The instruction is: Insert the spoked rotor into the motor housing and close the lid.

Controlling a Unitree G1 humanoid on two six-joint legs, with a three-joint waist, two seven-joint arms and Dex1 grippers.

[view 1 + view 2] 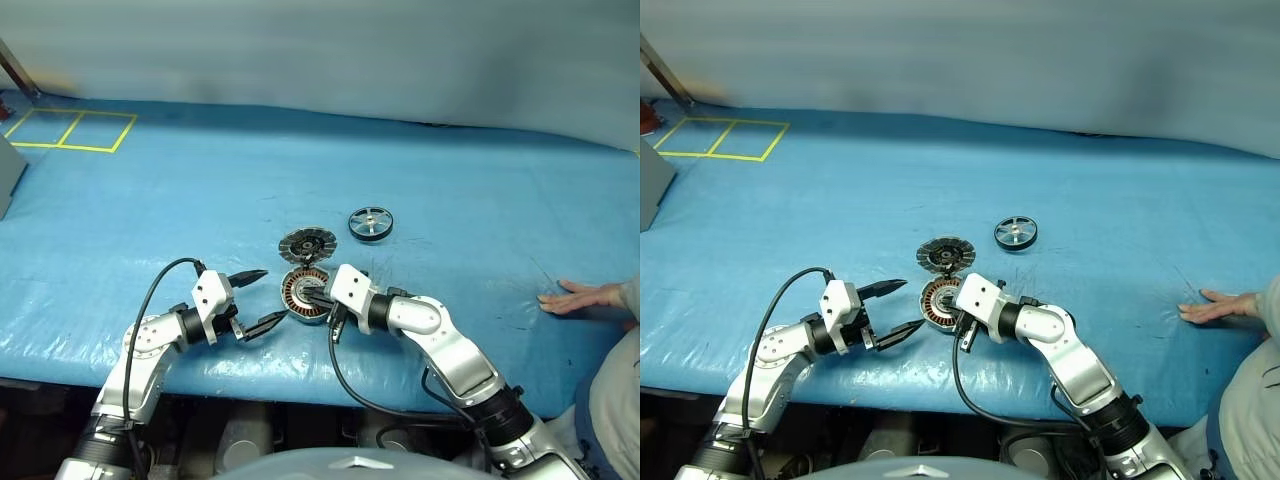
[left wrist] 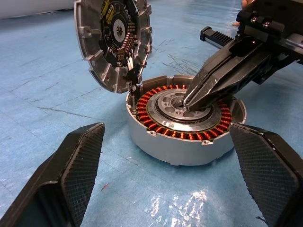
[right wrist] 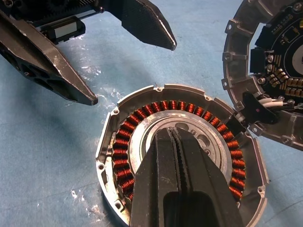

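Note:
The motor housing (image 1: 290,296) sits on the blue table cover with its copper windings (image 3: 122,152) and silver hub exposed. The lid (image 2: 112,42) stands tilted up at the housing's far rim, its circuit-board face showing. The spoked rotor (image 1: 371,223) lies flat on the cover, behind and to the right of the housing, apart from both grippers. My right gripper (image 3: 173,133) is shut and holds nothing, with its tips resting on the silver hub (image 2: 166,109). My left gripper (image 1: 273,294) stands open just left of the housing, its fingers (image 2: 75,170) level with the housing's sides and empty.
A person's hand (image 1: 585,297) lies flat on the cover at the right edge. Yellow tape squares (image 1: 70,130) mark the far left, beside a grey box (image 1: 8,175). The table's front edge runs close under both arms.

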